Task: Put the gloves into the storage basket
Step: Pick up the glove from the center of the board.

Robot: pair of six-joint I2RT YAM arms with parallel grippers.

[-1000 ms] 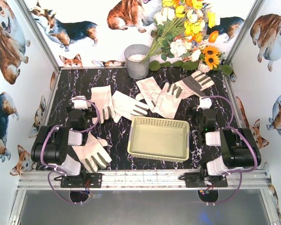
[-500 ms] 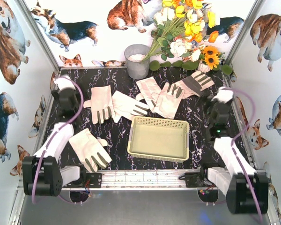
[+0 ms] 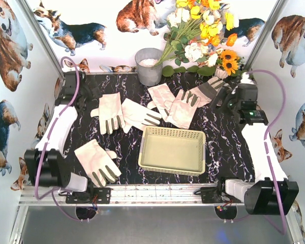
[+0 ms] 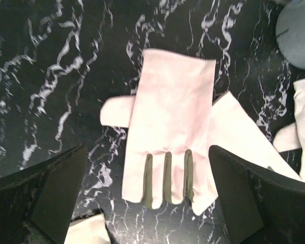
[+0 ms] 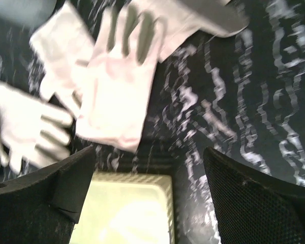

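Note:
Several white gloves with grey-olive fingers lie on the black marbled table. One glove [image 3: 110,112] [image 4: 168,137] lies flat at the far left, and my left gripper [image 3: 81,94] [image 4: 152,203] hangs open above it, holding nothing. A second glove [image 3: 140,115] [image 4: 239,137] overlaps it on the right. More gloves [image 3: 183,108] [image 5: 122,86] lie at the far middle, one [image 3: 212,88] by the flowers and one [image 3: 96,161] at the near left. My right gripper [image 3: 229,99] [image 5: 150,203] is open and empty beyond the storage basket's [image 3: 173,150] [image 5: 127,213] far right corner. The pale yellow basket holds nothing.
A grey metal bucket [image 3: 149,66] [image 4: 297,25] stands at the back centre, with a bunch of artificial flowers [image 3: 203,35] at the back right. Corgi-print walls close in the table on the left, right and far sides.
Both arms have unfolded from beside their bases and reached out to the far part of the table, the left toward the far-left glove, the right toward the far-right gloves.

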